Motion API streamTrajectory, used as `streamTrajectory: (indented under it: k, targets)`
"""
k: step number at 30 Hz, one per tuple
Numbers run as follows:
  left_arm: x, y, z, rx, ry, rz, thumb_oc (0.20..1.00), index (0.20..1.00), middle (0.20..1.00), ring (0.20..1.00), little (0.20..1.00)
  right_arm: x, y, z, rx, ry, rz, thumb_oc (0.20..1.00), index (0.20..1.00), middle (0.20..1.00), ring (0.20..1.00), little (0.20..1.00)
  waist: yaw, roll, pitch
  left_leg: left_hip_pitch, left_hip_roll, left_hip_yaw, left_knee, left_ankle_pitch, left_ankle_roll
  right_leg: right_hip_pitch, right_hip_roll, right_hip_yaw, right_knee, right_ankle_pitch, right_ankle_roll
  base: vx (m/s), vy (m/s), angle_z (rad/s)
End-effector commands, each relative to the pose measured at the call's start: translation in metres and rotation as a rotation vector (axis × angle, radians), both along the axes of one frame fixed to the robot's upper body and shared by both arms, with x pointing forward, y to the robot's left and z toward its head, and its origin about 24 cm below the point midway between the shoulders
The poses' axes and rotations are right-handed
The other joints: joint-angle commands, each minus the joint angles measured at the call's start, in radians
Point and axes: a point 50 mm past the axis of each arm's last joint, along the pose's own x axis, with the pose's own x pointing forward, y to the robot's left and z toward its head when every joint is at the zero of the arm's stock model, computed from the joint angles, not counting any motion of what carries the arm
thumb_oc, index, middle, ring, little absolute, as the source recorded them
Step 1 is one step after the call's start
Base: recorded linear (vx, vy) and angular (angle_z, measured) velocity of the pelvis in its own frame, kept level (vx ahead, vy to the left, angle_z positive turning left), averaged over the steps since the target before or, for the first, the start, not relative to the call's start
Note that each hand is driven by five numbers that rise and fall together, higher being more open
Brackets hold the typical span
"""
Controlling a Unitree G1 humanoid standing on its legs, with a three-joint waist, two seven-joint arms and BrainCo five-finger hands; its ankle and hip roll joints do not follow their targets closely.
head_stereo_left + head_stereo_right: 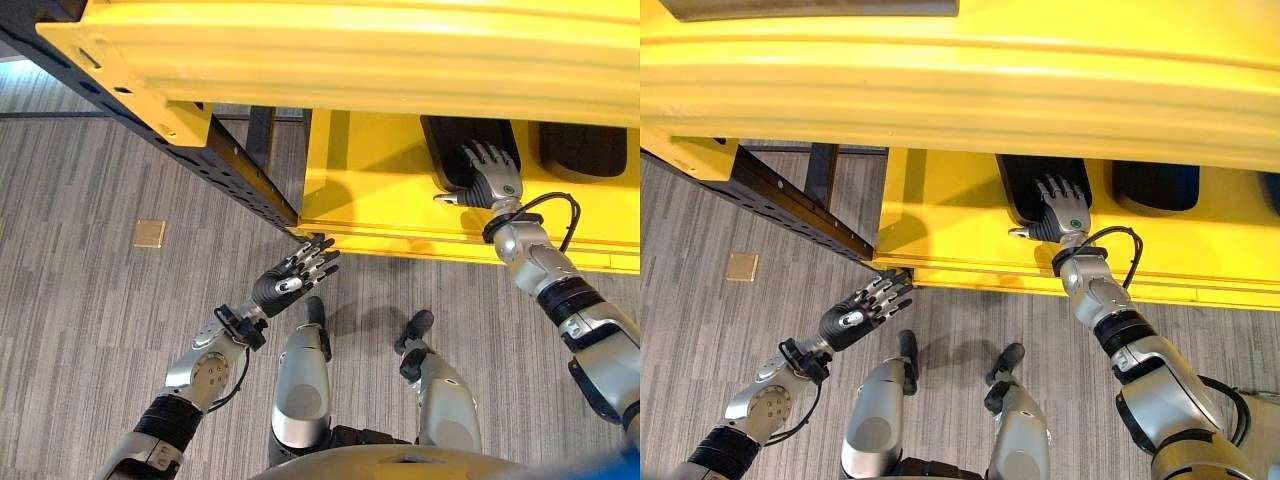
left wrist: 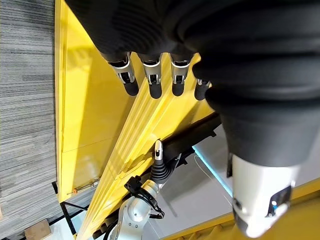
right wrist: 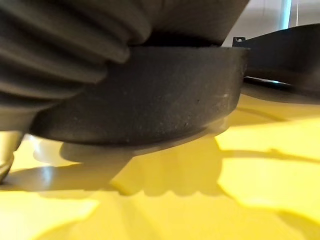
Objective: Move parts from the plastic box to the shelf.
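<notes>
A black, flat, rounded part (image 1: 455,145) lies on the lower yellow shelf board (image 1: 370,190). My right hand (image 1: 492,178) rests on its near end with fingers laid straight over it and the thumb out to the side. In the right wrist view the part (image 3: 150,100) sits flat on the yellow board (image 3: 260,175). A second black part (image 1: 585,150) lies further right on the same board. My left hand (image 1: 295,272) hovers open and empty over the floor, just in front of the shelf's near left corner, its straight fingers (image 2: 150,80) pointing at the shelf.
A wide yellow beam (image 1: 350,60) of the shelf overhangs the lower board. A dark perforated frame rail (image 1: 200,150) runs diagonally at the left. A small tan plate (image 1: 150,233) is set in the grey striped floor.
</notes>
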Motion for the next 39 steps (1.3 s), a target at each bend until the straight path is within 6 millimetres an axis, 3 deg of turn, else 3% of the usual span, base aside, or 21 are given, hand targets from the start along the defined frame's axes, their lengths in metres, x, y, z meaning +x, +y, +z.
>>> streamTrajectory:
  k: [1,8,13,14,16,26,33,39]
  targets:
    - [-0.011,-0.007,0.011,-0.019,-0.064,-0.06,1.0,1.0,1.0,1.0,1.0,-0.007,0.016,-0.021,-0.064,0.136,0.094,1.0,1.0,1.0,1.0,1.0,0.029,-0.007,-0.038,0.025,0.005,-0.007,-0.094,0.071,0.0,0.047,-0.104,0.013,0.166,-0.148,0.138,-0.04,-0.037,0.0]
    - [-0.01,-0.004,0.011,-0.017,-0.076,-0.042,1.0,1.0,1.0,1.0,1.0,-0.014,0.035,-0.032,-0.139,0.288,0.188,1.0,1.0,1.0,1.0,1.0,0.02,-0.014,-0.038,0.034,0.005,0.003,-0.1,0.073,-0.003,0.049,-0.106,0.015,0.158,-0.143,0.142,-0.02,-0.005,-0.03]
    - [-0.012,0.0,0.011,-0.009,-0.074,-0.044,1.0,1.0,1.0,1.0,1.0,-0.017,0.037,-0.037,-0.206,0.407,0.188,1.0,1.0,1.0,1.0,1.0,0.022,-0.02,-0.04,0.044,0.007,0.013,-0.11,0.08,-0.005,0.059,-0.108,0.005,0.149,-0.138,0.144,0.0,-0.007,0.0]
    - [-0.014,0.002,0.011,-0.003,-0.07,-0.045,1.0,1.0,1.0,1.0,1.0,-0.02,0.035,-0.043,-0.226,0.445,0.18,0.539,0.539,0.539,0.539,0.539,0.024,-0.022,-0.041,0.05,0.008,0.016,-0.112,0.082,-0.005,0.068,-0.109,-0.001,0.145,-0.136,0.144,0.0,0.0,0.0]
    - [-0.014,0.002,0.01,-0.002,-0.068,-0.047,1.0,1.0,1.0,1.0,1.0,-0.02,0.035,-0.044,-0.22,0.454,0.177,0.2,0.2,0.2,0.2,0.2,0.026,-0.024,-0.042,0.053,0.009,0.018,-0.113,0.082,-0.005,0.07,-0.111,-0.004,0.144,-0.136,0.145,0.0,-0.009,0.02]
    - [-0.013,0.0,0.007,0.001,-0.062,-0.043,1.0,1.0,1.0,1.0,1.0,-0.018,0.035,-0.049,-0.2,0.388,0.172,0.2,0.2,0.2,0.2,0.2,0.031,-0.021,-0.047,0.056,0.013,0.016,-0.108,0.083,-0.005,0.079,-0.114,-0.011,0.144,-0.132,0.146,0.0,-0.002,0.0]
    - [-0.007,-0.009,0.008,-0.028,-0.071,-0.032,1.0,1.0,1.0,1.0,1.0,-0.012,0.026,-0.042,-0.131,0.162,0.075,0.2,0.2,0.2,0.2,0.2,0.026,-0.002,-0.043,0.043,0.0,0.003,-0.105,0.077,0.0,0.061,-0.114,0.003,0.153,-0.135,0.146,-0.02,0.039,0.03]
    - [-0.004,-0.016,0.006,-0.048,-0.074,-0.025,1.0,1.0,1.0,1.0,1.0,-0.011,0.041,-0.038,-0.23,0.062,0.157,0.2,0.2,0.2,0.2,0.2,0.027,0.018,-0.042,0.038,-0.013,-0.004,-0.103,0.073,0.005,0.053,-0.119,0.006,0.158,-0.139,0.146,-0.02,0.051,0.01]
